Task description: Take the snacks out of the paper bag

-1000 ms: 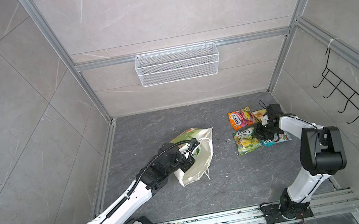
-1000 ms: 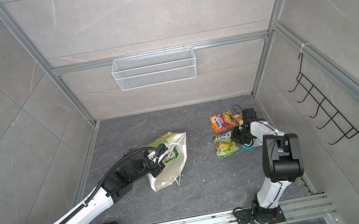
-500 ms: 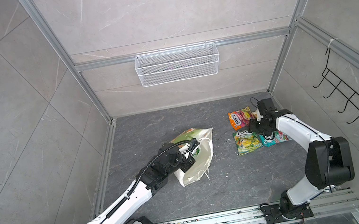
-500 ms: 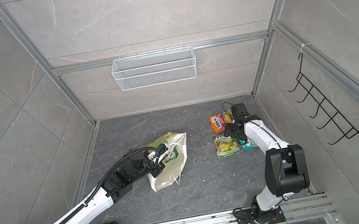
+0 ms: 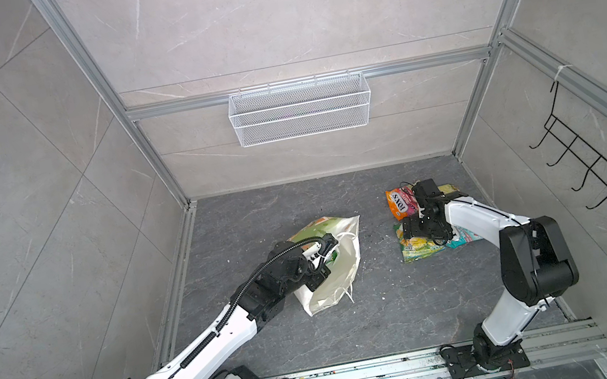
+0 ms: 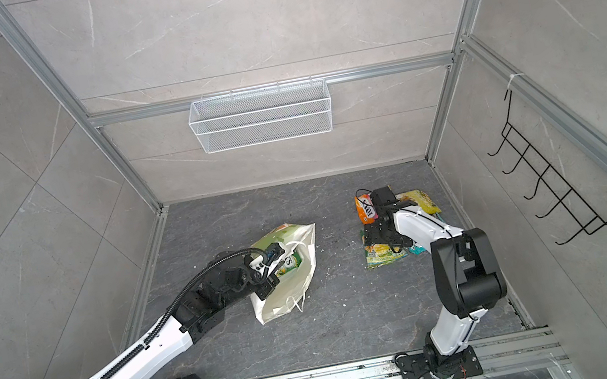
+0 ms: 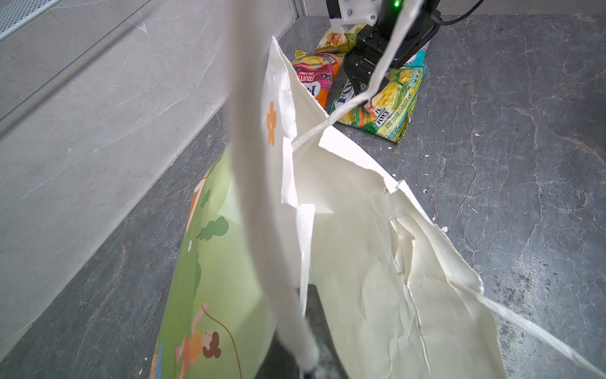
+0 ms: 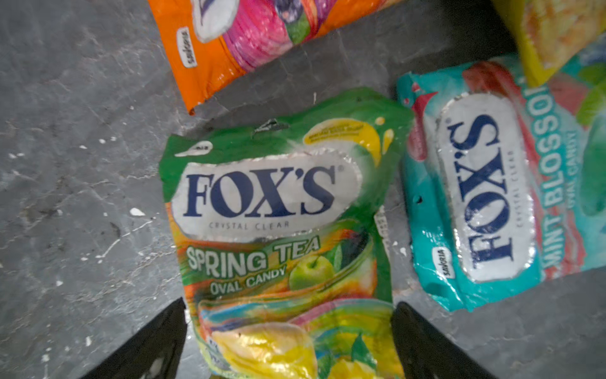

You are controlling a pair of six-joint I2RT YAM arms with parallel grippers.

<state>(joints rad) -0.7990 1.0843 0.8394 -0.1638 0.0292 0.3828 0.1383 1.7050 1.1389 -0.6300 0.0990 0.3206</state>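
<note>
The right claw stood spread above the green pouch, which lay flat on the worktop beside the orange pouch and the teal pouch. In both top views the paper bag lay at 9 o'clock from that claw, long axis 1 to 7 o'clock. The left claw pinched its mouth, and a further pouch showed inside. Nothing stood between.

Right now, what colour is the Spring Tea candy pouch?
The Spring Tea pouch is mostly green, with yellow and orange swirls; the right wrist view shows it best.

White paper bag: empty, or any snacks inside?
Not empty: a green-yellow glossy candy pouch shows inside the mouth of the white paper carrier bag in a top view.
</note>
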